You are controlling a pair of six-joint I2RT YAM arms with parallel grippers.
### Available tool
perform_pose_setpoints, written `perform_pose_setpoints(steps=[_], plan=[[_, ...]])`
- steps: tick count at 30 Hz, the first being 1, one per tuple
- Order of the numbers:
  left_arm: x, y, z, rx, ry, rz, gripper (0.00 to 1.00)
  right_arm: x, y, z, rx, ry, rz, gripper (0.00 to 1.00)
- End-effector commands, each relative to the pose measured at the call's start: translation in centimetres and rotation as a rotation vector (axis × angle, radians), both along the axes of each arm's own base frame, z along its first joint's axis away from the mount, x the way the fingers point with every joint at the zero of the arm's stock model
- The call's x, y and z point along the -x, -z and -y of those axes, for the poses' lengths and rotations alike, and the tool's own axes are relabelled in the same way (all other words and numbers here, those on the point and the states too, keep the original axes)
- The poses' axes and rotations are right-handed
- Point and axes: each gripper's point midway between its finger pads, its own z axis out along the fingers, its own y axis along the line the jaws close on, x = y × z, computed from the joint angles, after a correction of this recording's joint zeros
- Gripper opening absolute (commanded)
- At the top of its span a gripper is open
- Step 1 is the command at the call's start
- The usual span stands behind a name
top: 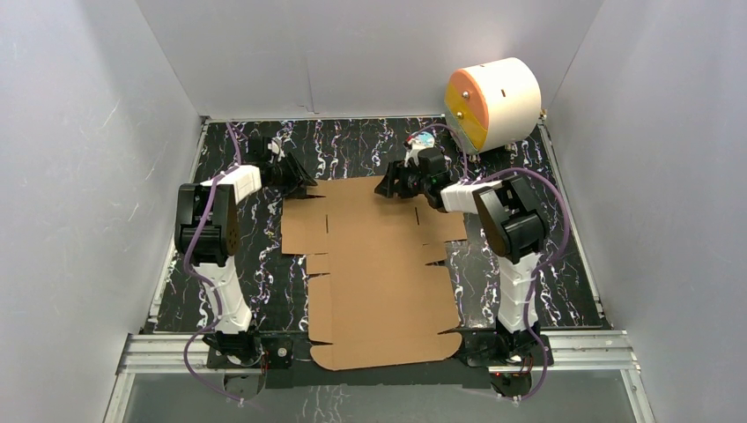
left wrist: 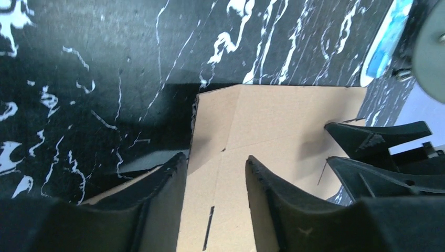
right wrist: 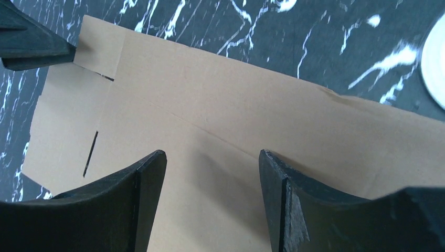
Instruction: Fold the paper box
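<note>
The paper box point(top: 379, 264) is a flat brown die-cut cardboard sheet with flaps and slits, lying on the black marbled table point(top: 352, 145). My left gripper point(top: 306, 183) is open over the sheet's far left corner. In the left wrist view point(left wrist: 216, 159) one finger is at the sheet's left edge and the other over the cardboard point(left wrist: 273, 121). My right gripper point(top: 385, 187) is open over the sheet's far edge, just right of the middle. In the right wrist view point(right wrist: 212, 154) both fingers are above bare cardboard point(right wrist: 236, 94). Neither gripper holds anything.
A white-and-orange cylinder point(top: 493, 101) stands at the back right corner. A small blue-and-white object point(top: 423, 139) lies behind the right gripper. White walls close in the table on three sides. A metal rail point(top: 581, 352) runs along the near edge.
</note>
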Motion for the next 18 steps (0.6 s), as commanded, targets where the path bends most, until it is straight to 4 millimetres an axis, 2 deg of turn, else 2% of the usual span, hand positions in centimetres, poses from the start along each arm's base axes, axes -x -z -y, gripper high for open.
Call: perform_pose_setpoints(steps=[1,3,5,14,18], plan=[[-1.5,-2.7,1.2,0.057,0.05,0.061,0.37,-2.1,0.2,-1.1,0.007,0.021,0.041,0.75],[-1.7,-3.0,1.4,0.057,0.059,0.068,0.3,-2.5,0.5,-1.1,0.014,0.039,0.04,0.75],[-1.7,-3.5,1.6,0.04,0.068,0.086,0.26,-2.6,0.7,-1.1,0.023,0.053,0.041,0.75],[-1.6,-4.3,3.0,-0.09,0.105,0.126,0.25,-2.5,0.8,-1.6,0.039,0.064,0.044,0.75],[-1.7,-4.8,3.6,-0.199,0.118,0.16,0.22,-2.3,1.0,-1.7,0.04,0.062,0.038,0.75]])
